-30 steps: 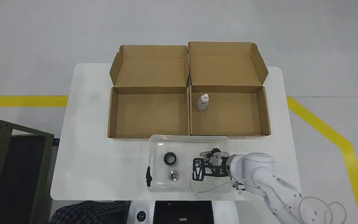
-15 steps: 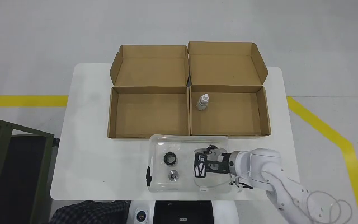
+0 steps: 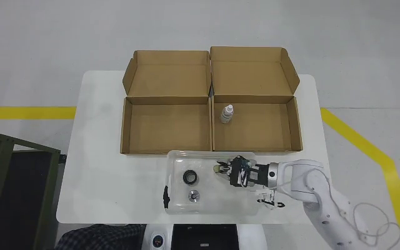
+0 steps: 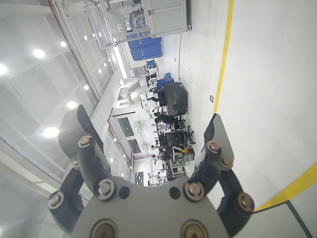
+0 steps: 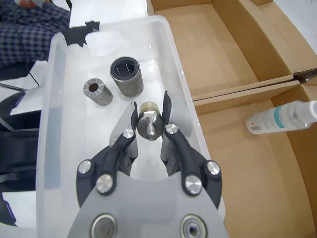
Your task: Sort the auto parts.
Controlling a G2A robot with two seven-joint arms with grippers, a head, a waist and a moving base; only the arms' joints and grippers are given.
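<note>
The right gripper (image 5: 150,111) is closed narrow on a small metal fitting (image 5: 149,123) – a stubby steel plug with a threaded stem at one end and a pale yellowish cap at the other. The fingers pinch it across the round steel body, stem pointing back toward the wrist. It hangs inside the clear plastic tub (image 5: 173,50), toward the side nearest the boxes, and looks lifted off the floor, though I cannot be sure.

To my eye this piece is solid and heavy for its bulk, stiff, and smooth enough to twist or slide between the pads. The round middle is a fair place to hold it – the stem is too thin and the cap may be softer. A firm squeeze and a level carry seem wise; a drop would hurt the tub more than the part.

Just beyond it on the tub floor stand two more parts, apart from each other: a thick steel sleeve (image 5: 127,78) with a dark lining, and a smaller steel cylinder (image 5: 97,92) with a hole in its top.

Past the tub sit two open cardboard boxes side by side. The left box (image 3: 165,128) is bare; the right box (image 3: 275,128) holds a small white bottle (image 3: 226,114) near its inner wall.

The left gripper (image 4: 148,119) is spread wide with nothing in it, pointed out at the room.
</note>
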